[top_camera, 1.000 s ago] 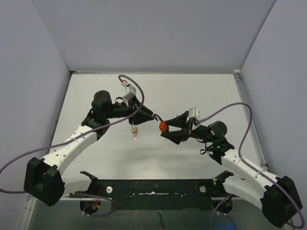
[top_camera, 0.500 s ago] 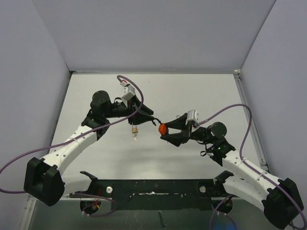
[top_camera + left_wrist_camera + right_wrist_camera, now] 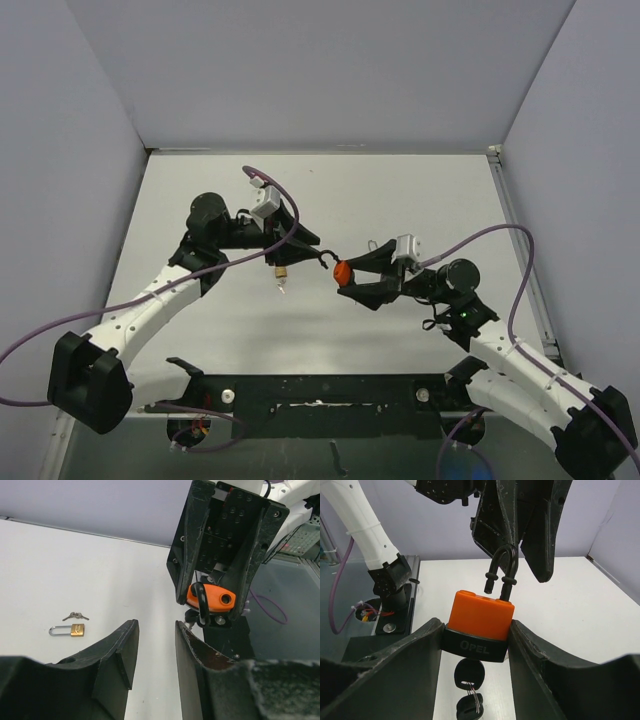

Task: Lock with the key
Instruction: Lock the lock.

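Over mid-desk, the right gripper (image 3: pixel 476 630) clamped the glossy orange block-shaped padlock (image 3: pixel 482 611), its black curved shackle (image 3: pixel 501 570) open and black-headed keys (image 3: pixel 468 675) dangling; the left gripper (image 3: pixel 156 632), fingers parted and empty, hovered near the shackle

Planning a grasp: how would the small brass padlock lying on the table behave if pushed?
The brass padlock lies flat, so it would probably slide, not roll. Pushed off-centre, it likely pivots about its heavy body. It looks small and metal: probably dense, slippery.

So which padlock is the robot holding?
The orange padlock, clamped in the right gripper. The small brass padlock just lies on the table.
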